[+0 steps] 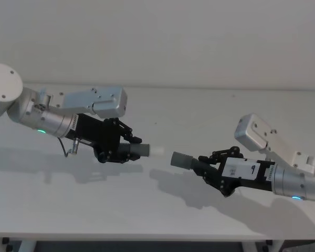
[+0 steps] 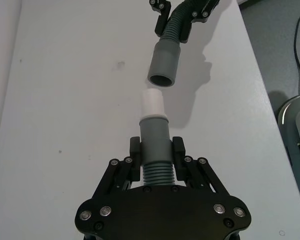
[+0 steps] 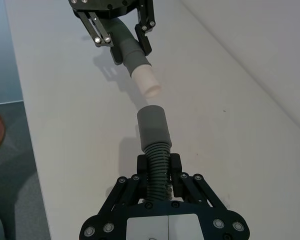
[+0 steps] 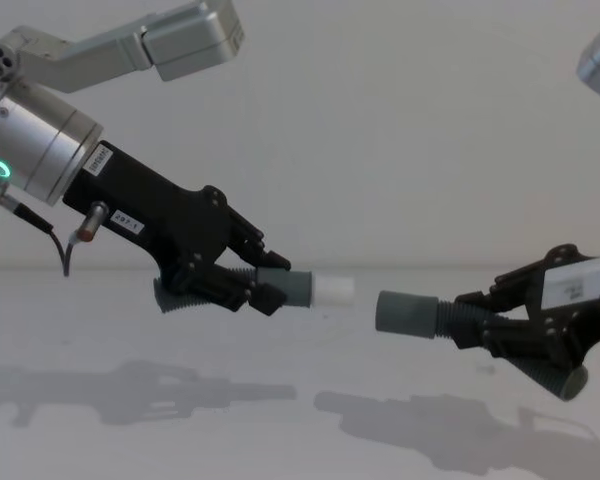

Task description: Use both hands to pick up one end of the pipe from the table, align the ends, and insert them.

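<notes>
The left gripper (image 4: 265, 285) is closed on the plug hose (image 4: 305, 288), held up over the table (image 1: 157, 210). The right gripper (image 4: 470, 322) is closed on the socket hose (image 4: 410, 312). The white tip (image 2: 152, 104) faces the socket (image 2: 165, 62), just apart.

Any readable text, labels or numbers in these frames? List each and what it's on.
None can be read.
White sticker on the right pincer body: dark marks, too blurred to read.
White sticker strip on the left pincer, near the wrist: small print, too small to read.
Both pipe pieces, the plug end and the socket end: no markings visible.
</notes>
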